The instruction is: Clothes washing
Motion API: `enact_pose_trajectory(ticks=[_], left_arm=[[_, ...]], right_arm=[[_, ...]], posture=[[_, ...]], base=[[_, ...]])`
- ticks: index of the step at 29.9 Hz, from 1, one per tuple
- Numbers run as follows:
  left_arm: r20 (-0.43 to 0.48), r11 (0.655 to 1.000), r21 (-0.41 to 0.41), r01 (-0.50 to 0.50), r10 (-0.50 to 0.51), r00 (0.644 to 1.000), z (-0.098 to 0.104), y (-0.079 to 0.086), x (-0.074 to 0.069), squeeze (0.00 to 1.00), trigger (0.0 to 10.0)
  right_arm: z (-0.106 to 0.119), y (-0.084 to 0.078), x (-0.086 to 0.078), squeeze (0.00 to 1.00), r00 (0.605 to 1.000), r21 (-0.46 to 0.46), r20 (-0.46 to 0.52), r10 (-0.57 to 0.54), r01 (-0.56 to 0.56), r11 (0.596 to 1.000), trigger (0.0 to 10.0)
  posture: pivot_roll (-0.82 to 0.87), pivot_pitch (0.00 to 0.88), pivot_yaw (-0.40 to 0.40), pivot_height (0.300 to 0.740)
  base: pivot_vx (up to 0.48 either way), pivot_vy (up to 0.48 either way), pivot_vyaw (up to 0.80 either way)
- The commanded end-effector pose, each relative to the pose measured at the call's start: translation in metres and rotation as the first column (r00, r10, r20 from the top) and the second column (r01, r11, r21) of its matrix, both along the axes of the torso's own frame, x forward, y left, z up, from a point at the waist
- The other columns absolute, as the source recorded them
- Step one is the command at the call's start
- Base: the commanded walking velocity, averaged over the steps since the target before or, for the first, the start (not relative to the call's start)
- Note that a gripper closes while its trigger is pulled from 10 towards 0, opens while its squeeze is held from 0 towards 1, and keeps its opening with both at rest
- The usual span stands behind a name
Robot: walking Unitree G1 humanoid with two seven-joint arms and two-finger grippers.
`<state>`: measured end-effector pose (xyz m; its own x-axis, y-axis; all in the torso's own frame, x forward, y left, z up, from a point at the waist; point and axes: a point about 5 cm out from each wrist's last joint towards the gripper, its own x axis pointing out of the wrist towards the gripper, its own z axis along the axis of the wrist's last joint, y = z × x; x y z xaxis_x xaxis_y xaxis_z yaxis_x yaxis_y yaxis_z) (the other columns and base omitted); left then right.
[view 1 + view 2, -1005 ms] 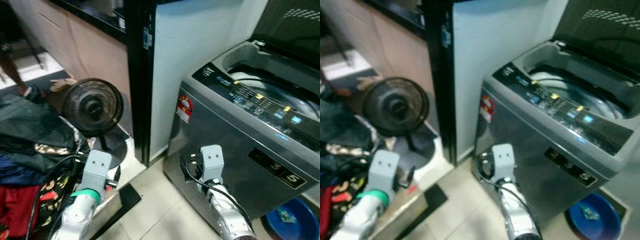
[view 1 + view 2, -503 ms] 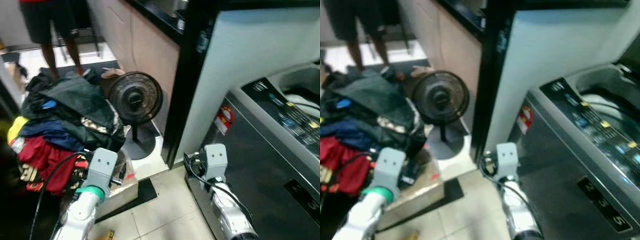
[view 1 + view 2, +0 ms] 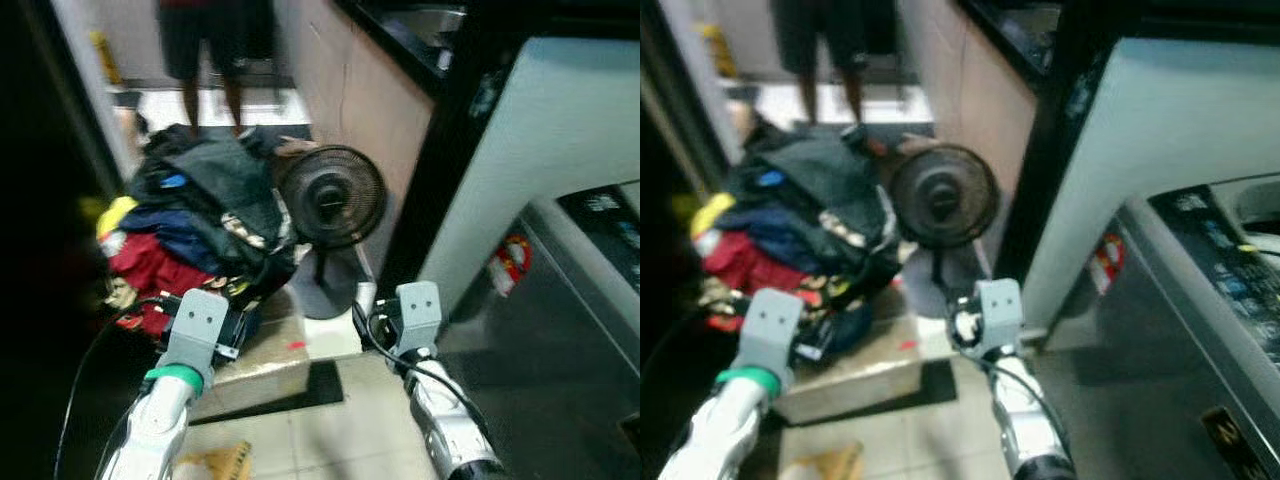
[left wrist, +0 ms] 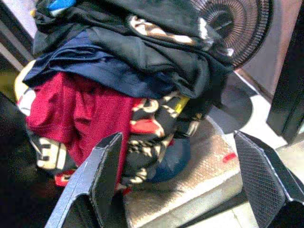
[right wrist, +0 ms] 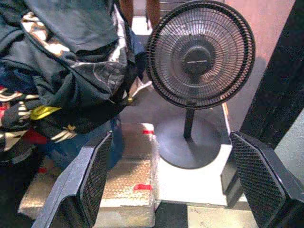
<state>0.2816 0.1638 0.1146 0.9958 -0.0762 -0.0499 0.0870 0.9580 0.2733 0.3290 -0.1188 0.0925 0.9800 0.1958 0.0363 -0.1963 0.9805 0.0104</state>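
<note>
A heap of clothes (image 3: 205, 215) lies on the floor to the left: dark green and black pieces on top, navy and red ones (image 4: 90, 114) below. The grey washing machine (image 3: 570, 320) stands at the right edge, with its control panel (image 3: 615, 210) just in view. My left gripper (image 4: 176, 137) is open and hangs low in front of the heap, close to its red and patterned pieces, holding nothing. Also open and bare, my right gripper (image 5: 171, 135) points at the base of a black fan (image 5: 199, 54), between the heap and the washer.
The small black fan (image 3: 332, 197) stands on a white step beside the heap. A plastic-wrapped low block (image 3: 265, 350) lies under the heap's edge. A black post (image 3: 440, 170) and a pale panel (image 3: 530, 130) rise behind the washer. A person's legs (image 3: 215, 50) stand beyond the heap.
The camera has swung left: the washer has slid to the right edge and the clothes heap and fan have come towards the middle. Both arms have swung left with the camera.
</note>
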Motion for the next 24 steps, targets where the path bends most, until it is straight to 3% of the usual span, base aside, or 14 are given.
enact_pose_trajectory(ticks=[1, 5, 10, 15, 20, 24], left_arm=[[0.001, 1.0, 0.008, 0.006, -0.006, 1.0, -0.001, -0.002, 0.001, 0.0, 10.0], [0.005, 1.0, 0.008, 0.006, -0.006, 1.0, -0.001, -0.002, 0.002, 0.0, 10.0], [0.01, 1.0, 0.008, 0.005, -0.005, 1.0, 0.0, -0.003, 0.002, 0.0, 10.0], [0.012, 1.0, 0.007, 0.005, -0.005, 1.0, 0.0, -0.003, 0.002, 0.0, 10.0], [0.066, 1.0, -0.002, 0.001, -0.001, 0.998, 0.018, -0.004, 0.009, 0.0, 10.0], [0.122, 1.0, -0.011, 0.003, -0.002, 0.993, 0.037, -0.005, 0.015, 0.0, 10.0]], right_arm=[[0.0, -0.003, 0.0, 0.0, 1.0, 0.013, 0.003, -0.014, 0.014, 1.0, 10.0], [0.002, -0.001, 0.001, 0.0, 1.0, -0.004, 0.014, -0.002, 0.002, 1.0, 10.0], [0.003, 0.0, 0.002, 0.0, 1.0, -0.017, 0.025, 0.003, -0.003, 1.0, 10.0], [0.006, 0.0, 0.003, 0.0, 0.999, -0.014, 0.036, 0.005, -0.005, 1.0, 10.0], [0.03, 0.004, 0.009, 0.0, 0.992, 0.02, 0.123, 0.022, -0.025, 1.0, 10.0], [0.051, 0.006, 0.014, 0.0, 0.98, 0.038, 0.195, 0.026, -0.034, 0.999, 10.0]], posture=[[0.13, 0.075, -0.04, 0.74], [0.13, 0.075, -0.04, 0.74], [0.13, 0.075, -0.041, 0.74], [0.13, 0.075, -0.041, 0.74], [0.13, 0.076, -0.041, 0.74], [0.13, 0.075, -0.042, 0.74]], base=[[0.45, 0.0, 0.0], [0.45, 0.0, 0.0], [0.449, 0.0, 0.7], [0.446, 0.0, 0.0], [0.446, 0.0, 0.0], [0.446, 0.0, 0.58]])
